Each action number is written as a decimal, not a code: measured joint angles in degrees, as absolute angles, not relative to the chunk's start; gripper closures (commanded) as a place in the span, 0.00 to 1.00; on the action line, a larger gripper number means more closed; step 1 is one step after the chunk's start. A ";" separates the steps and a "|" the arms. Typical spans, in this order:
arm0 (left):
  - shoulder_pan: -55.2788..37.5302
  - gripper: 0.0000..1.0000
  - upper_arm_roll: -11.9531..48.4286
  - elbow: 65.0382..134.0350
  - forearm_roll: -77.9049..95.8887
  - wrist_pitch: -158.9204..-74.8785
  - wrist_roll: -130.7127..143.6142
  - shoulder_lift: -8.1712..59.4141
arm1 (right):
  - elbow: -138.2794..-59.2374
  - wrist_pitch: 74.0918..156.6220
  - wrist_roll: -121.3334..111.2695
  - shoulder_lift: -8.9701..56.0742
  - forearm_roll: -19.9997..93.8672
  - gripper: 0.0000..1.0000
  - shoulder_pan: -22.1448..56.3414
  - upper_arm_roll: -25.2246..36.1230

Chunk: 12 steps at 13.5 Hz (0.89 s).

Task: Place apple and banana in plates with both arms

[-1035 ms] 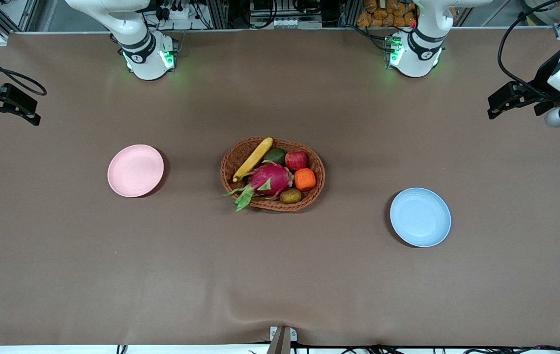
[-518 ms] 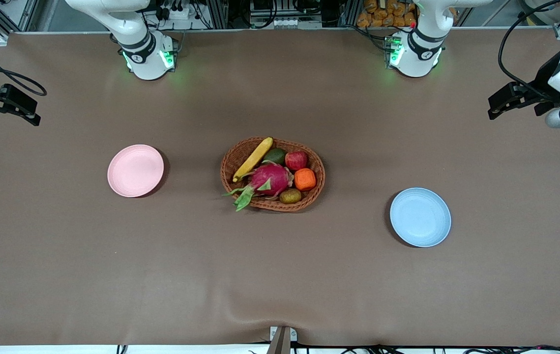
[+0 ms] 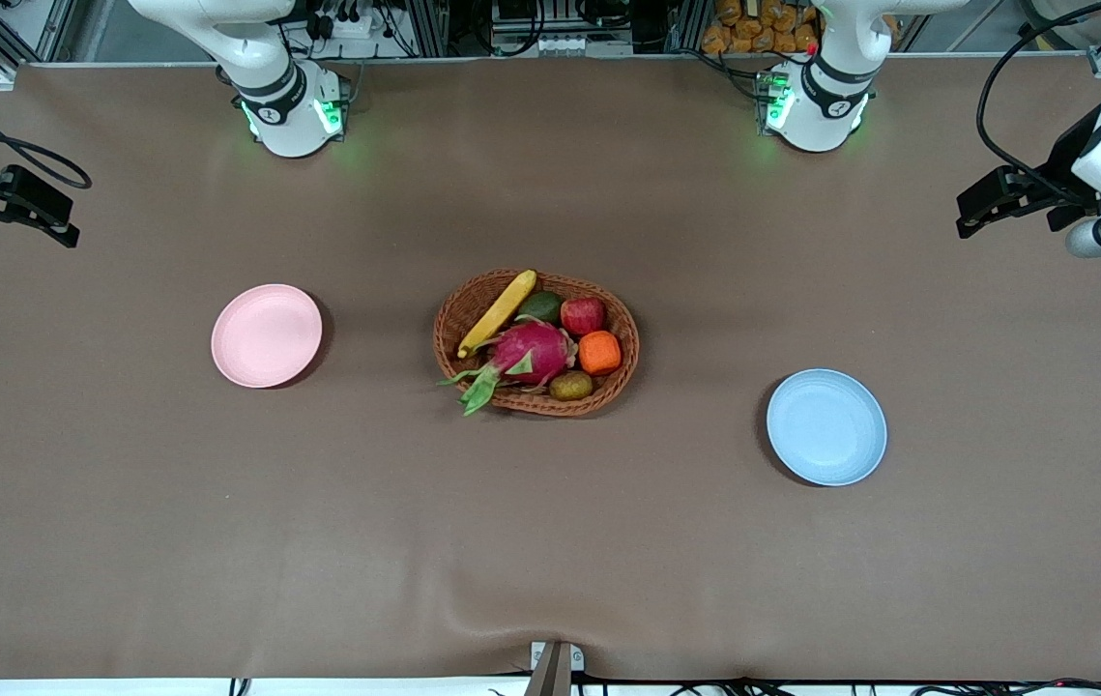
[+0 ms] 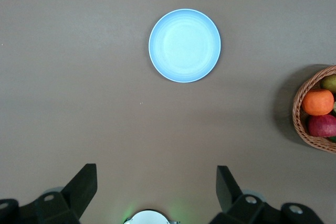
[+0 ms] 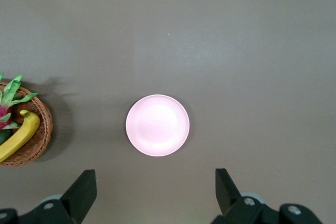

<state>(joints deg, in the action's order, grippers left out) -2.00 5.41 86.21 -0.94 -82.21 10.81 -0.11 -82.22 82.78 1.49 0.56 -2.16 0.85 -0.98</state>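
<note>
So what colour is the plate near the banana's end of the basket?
Pale pink plate, plain, no pattern; the right wrist view shows it best.

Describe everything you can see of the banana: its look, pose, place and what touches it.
The banana is long, slightly curved and yellow. It lies slantwise in the wicker basket, one end propped on the rim farthest from the front camera, the other down inside. It rests beside the dragon fruit and a green fruit. No gripper touches it. The right wrist view shows part of it too.

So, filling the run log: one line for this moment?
apple, banana: in basket | pink plate, blue plate: bare | left gripper, right gripper: open, raised
</note>
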 measured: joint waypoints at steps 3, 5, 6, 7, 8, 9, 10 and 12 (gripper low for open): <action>-2.02 0.00 5.43 86.67 0.54 -82.20 10.81 0.72 | -82.22 82.76 1.49 0.56 -2.16 0.00 0.85 -0.98; -2.25 0.00 5.59 86.75 0.78 -82.22 10.81 1.64 | -82.22 82.75 1.49 0.56 -2.16 0.00 0.85 -0.98; -2.43 0.00 5.72 86.83 0.78 -82.26 10.81 2.06 | -82.22 82.75 1.49 0.56 -2.16 0.00 0.85 -0.98; -2.67 0.00 5.80 87.04 0.79 -82.39 10.81 2.35 | -82.22 82.75 1.49 0.56 -2.16 0.00 0.85 -0.98; -2.93 0.00 5.98 87.45 0.83 -82.78 10.81 2.57 | -82.22 82.75 1.49 0.56 -2.16 0.00 0.85 -0.98; -3.12 0.00 6.48 87.96 0.86 -83.42 10.87 2.75 | -82.22 82.72 1.49 0.56 -2.16 0.00 0.84 -0.97; -3.29 0.00 7.03 88.49 0.86 -84.11 11.17 2.88 | -82.22 82.71 1.49 0.56 -2.16 0.00 0.84 -0.95; -3.90 0.00 7.66 89.20 0.88 -85.29 11.74 3.30 | -82.22 82.70 1.49 0.57 -2.16 0.00 0.84 -0.92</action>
